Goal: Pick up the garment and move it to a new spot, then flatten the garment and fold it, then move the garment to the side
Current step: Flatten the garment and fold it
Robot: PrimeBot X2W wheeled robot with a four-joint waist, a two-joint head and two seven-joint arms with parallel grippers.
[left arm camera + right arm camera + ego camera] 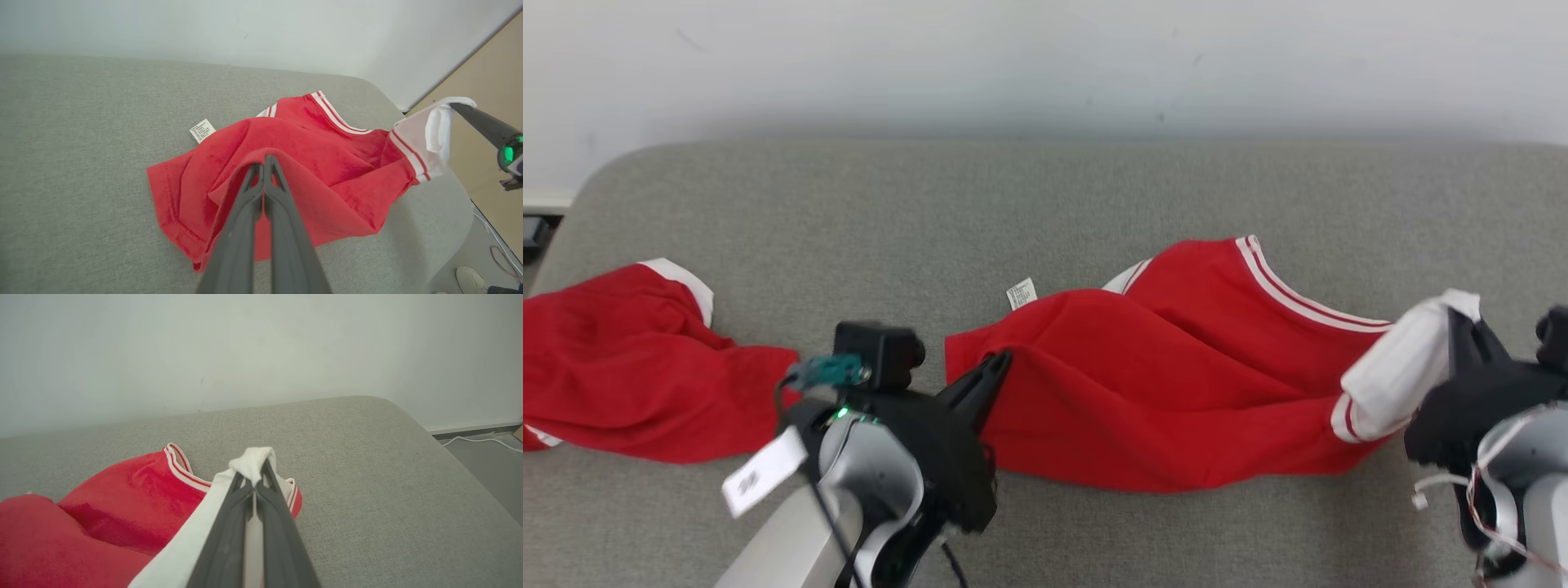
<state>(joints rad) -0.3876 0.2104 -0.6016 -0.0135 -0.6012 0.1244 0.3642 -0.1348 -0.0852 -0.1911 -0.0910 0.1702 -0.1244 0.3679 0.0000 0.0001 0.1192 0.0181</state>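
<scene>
Jaws of the left gripper (263, 163) pinch a red fold of the garment (1176, 384), spread on the grey surface (1045, 204); the right gripper (257, 467) clamps its white sleeve (1396, 367). Behind, the garment's white care label (1021, 292) shows print too small to read.

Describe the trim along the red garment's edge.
White trim with thin red striping, clearest in the left wrist view.

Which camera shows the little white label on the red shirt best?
The left wrist view: the label looks biggest there, with printed lines visible, poking from the red shirt. The head view shows it smaller; in the right wrist view it is too tiny to tell.
</scene>
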